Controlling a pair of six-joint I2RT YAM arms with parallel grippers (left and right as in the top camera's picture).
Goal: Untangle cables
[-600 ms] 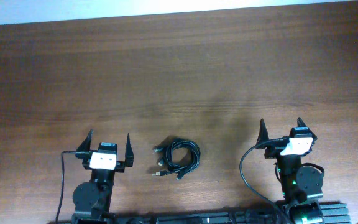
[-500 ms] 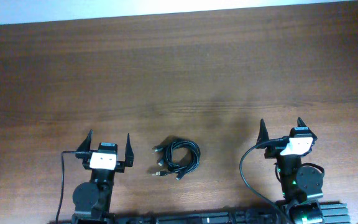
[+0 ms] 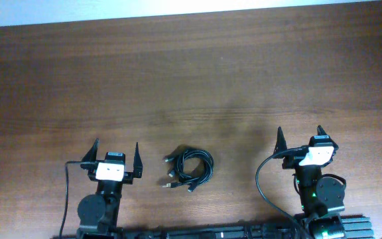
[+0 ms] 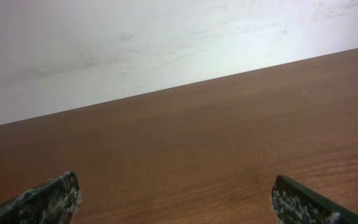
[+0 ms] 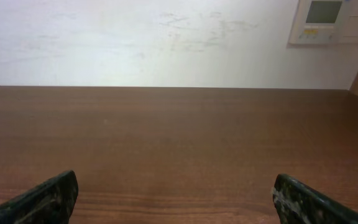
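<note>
Dark reddish-brown wood-grain desk [image 3: 191, 79], matte, faint sheen toward far edge. White wall [image 5: 166, 43] behind it, scuffed with faint grey marks. Pale control panel [image 5: 331, 20] with small screen mounted upper right. Light soft, even.

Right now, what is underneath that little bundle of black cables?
Only the brown wooden table shows under the cables; its wood is visible through the middle of the coil. Whatever lies directly beneath the overlapping strands is covered.

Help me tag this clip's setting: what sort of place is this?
Probably an indoor lab or office: a wooden table, the left arm and right arm at its near edge, a white wall with a control panel.
</note>
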